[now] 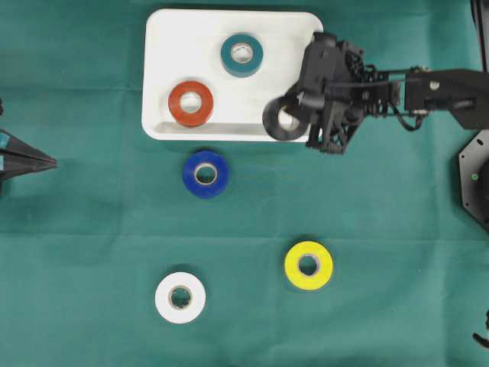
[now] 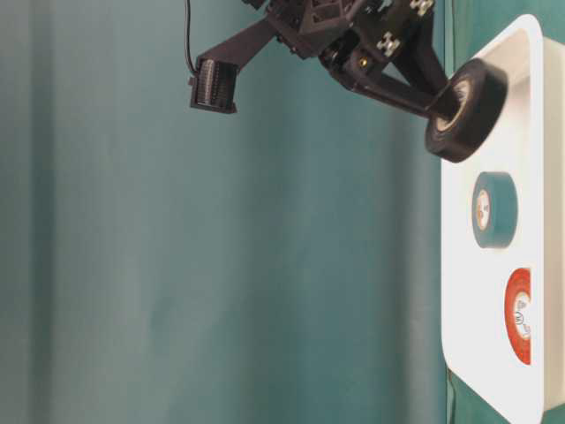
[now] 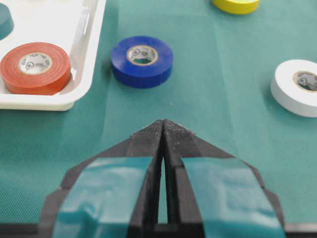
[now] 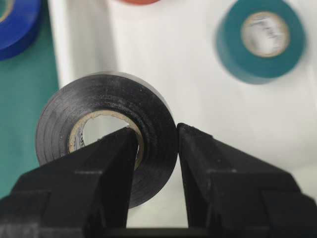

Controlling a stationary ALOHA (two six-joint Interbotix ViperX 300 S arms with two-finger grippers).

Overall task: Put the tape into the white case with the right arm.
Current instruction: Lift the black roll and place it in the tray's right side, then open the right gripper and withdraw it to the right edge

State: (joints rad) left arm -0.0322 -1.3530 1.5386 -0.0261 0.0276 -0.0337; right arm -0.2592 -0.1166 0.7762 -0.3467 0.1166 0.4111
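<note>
A black tape (image 1: 280,121) hangs tilted just above the front right corner of the white case (image 1: 283,46). My right gripper (image 1: 294,115) is shut on it. In the right wrist view one finger goes through the core of the black tape (image 4: 106,94) and the other presses its outer wall, with my right gripper (image 4: 157,131) over the white case (image 4: 198,99). The table-level view shows the black tape (image 2: 465,110) raised off the white case (image 2: 538,132). My left gripper (image 1: 50,162) rests at the left edge, shut and empty (image 3: 163,123).
A teal roll (image 1: 241,55) and a red roll (image 1: 190,103) lie inside the case. On the green cloth lie a blue roll (image 1: 205,173), a yellow roll (image 1: 309,265) and a white roll (image 1: 180,297).
</note>
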